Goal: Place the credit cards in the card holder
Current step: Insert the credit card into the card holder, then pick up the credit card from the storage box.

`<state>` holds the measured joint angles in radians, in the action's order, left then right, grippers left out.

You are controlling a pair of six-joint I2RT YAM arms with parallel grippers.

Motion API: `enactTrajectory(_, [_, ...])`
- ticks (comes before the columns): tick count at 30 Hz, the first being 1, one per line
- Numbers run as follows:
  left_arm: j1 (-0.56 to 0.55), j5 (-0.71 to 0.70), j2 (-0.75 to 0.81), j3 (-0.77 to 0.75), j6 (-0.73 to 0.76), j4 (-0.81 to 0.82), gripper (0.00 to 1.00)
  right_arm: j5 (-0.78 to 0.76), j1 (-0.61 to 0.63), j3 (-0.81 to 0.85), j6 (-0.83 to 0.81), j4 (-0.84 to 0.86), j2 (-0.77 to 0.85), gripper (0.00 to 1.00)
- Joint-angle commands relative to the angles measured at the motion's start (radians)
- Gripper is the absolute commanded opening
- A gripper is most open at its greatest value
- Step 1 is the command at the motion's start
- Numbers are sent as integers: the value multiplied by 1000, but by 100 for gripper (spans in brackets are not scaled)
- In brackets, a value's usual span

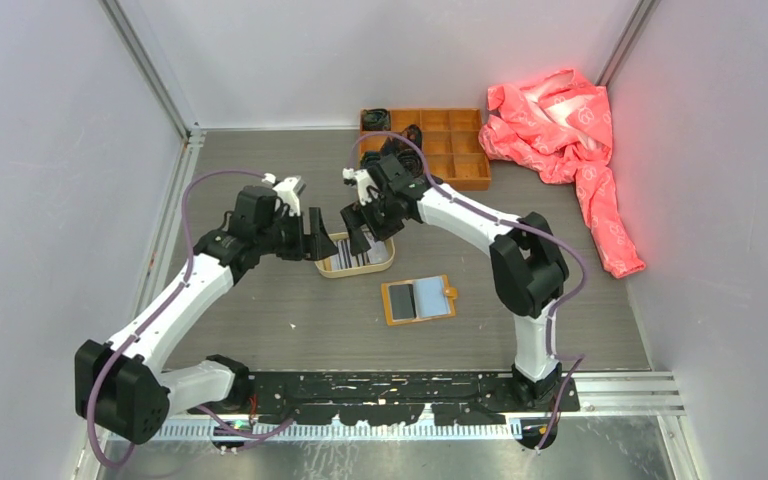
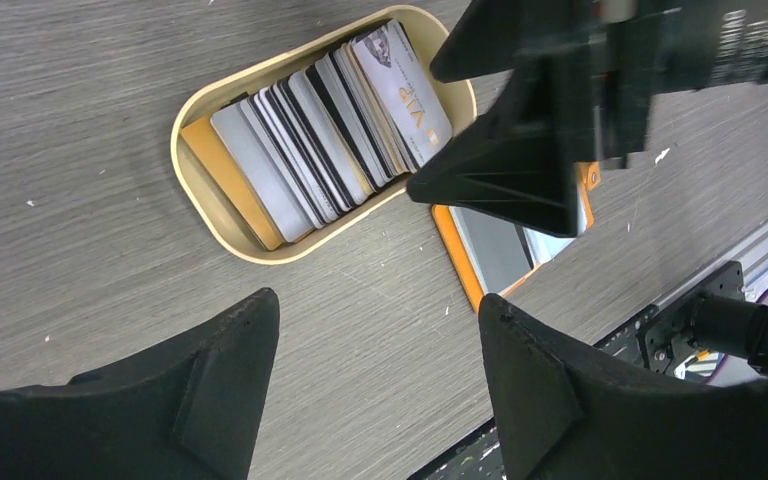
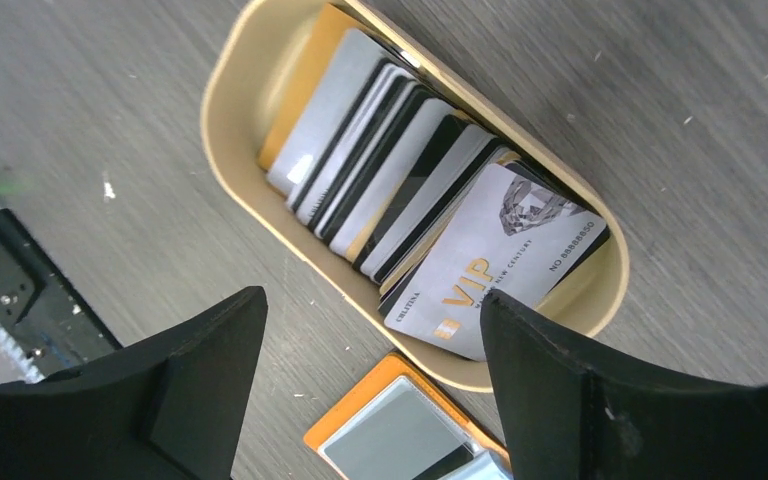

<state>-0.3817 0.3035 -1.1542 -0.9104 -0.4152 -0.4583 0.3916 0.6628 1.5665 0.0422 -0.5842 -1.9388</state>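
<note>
Several credit cards (image 1: 353,259) lie fanned in an oval tan tray (image 1: 385,263); they show in the left wrist view (image 2: 320,140) and the right wrist view (image 3: 410,190), with a grey VIP card (image 3: 500,250) at one end. The mustard-orange card holder (image 1: 418,299) lies open on the table in front of the tray, also seen at the bottom of the right wrist view (image 3: 400,430). My left gripper (image 1: 314,238) is open and empty just left of the tray. My right gripper (image 1: 365,228) is open and empty above the tray's back edge.
An orange wooden compartment box (image 1: 440,140) stands at the back with dark items in it. A crumpled pink cloth (image 1: 570,140) lies at the back right. Grey walls close in both sides and the back.
</note>
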Motion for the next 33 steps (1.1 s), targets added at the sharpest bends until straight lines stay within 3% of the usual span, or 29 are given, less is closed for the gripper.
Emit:
enactTrajectory(1, [13, 42, 11, -25, 19, -9, 73, -100, 6, 58, 39, 4, -7, 83])
enactTrajectory(9, [96, 197, -38, 12, -149, 117, 60, -101, 6, 50, 56, 14, -53, 66])
enactTrajectory(14, [99, 223, -54, 163, -383, 472, 56, -66, -16, 42, 65, 14, -6, 60])
enactTrajectory(19, [91, 146, -89, 248, -454, 653, 53, 168, -79, 18, 19, -5, 43, 60])
enactTrajectory(27, [43, 3, -196, 188, -411, 608, 55, 210, -127, 11, -13, -31, 19, 55])
enactTrajectory(33, [27, -14, -288, 150, -389, 595, 59, 217, -128, 7, -13, -37, 4, 55])
